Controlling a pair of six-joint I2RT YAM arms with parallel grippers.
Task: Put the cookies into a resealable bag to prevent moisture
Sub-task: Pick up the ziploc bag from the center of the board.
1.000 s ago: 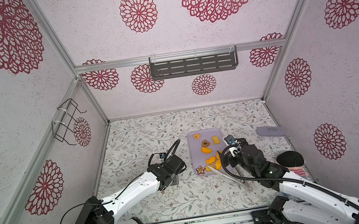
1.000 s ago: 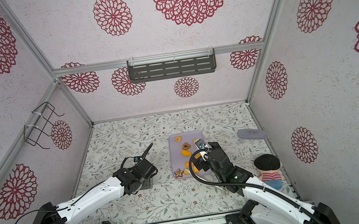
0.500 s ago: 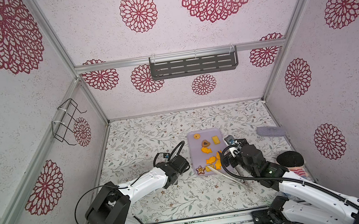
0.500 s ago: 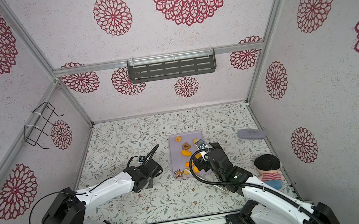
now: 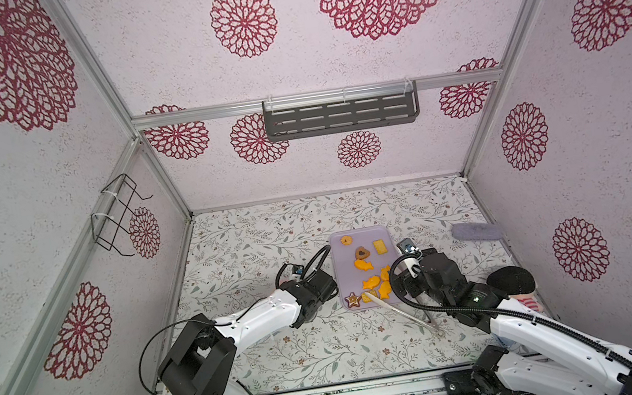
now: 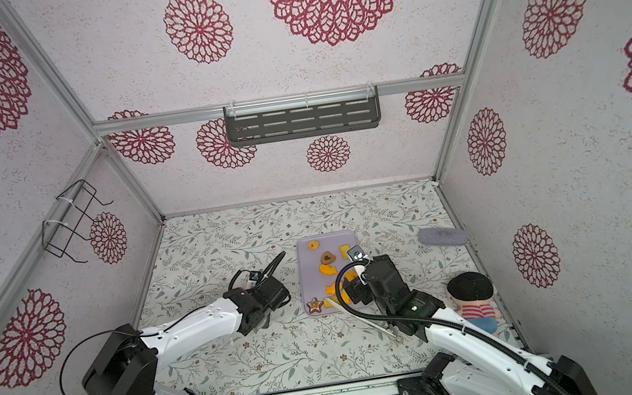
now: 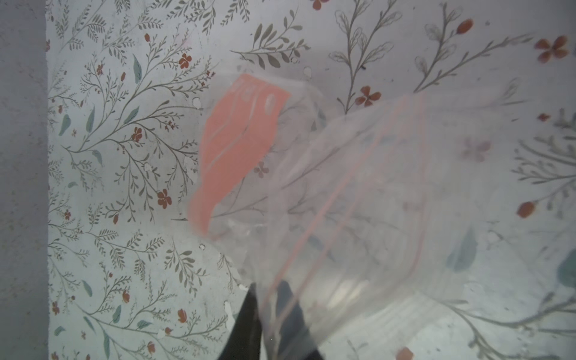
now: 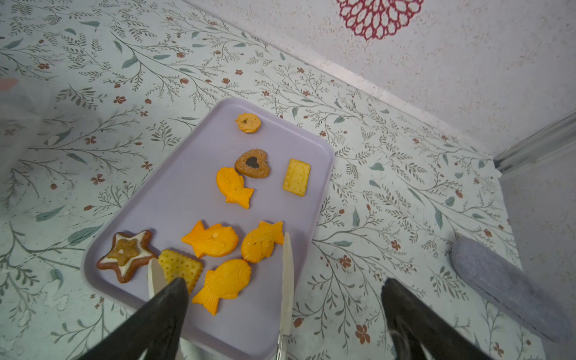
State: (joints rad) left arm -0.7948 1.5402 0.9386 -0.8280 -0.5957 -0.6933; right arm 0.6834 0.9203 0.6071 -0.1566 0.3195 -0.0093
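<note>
left gripper (image 7: 268, 286) first: its dark fingers (image 7: 246, 324) are pinched tight on one edge of the small crinkly see-through plastic resealable bag (image 7: 343, 202), the one with a pink patch and red seal lines. the bag bulges out from the pinch over the floral-print tabletop (image 7: 124, 156); can't tell if any of it touches down. in both top views that gripper sits just off the 9 o'clock edge of the flat lavender rectangular tray (image 5: 341, 264), and the arm hides the bag there.

right gripper (image 8: 286, 311): black fingers (image 8: 162, 314) spread wide, gripping nothing. it hangs over the tray's 4 o'clock side. the metal white-tipped tongs (image 8: 287, 274) lie under it, tips on the tray, handle running off toward 5 o'clock.

the small flat cookies (image 8: 212, 240) sit on the tray: orange fish, yellow squares, a round one at the 12 o'clock end, a brown heart near it, a brown star in the 7 o'clock corner. a grey oblong pad (image 5: 476, 231) lies at 3 o'clock from the tray, and a black-haired doll in a striped top (image 6: 472, 302) at 4 o'clock.
</note>
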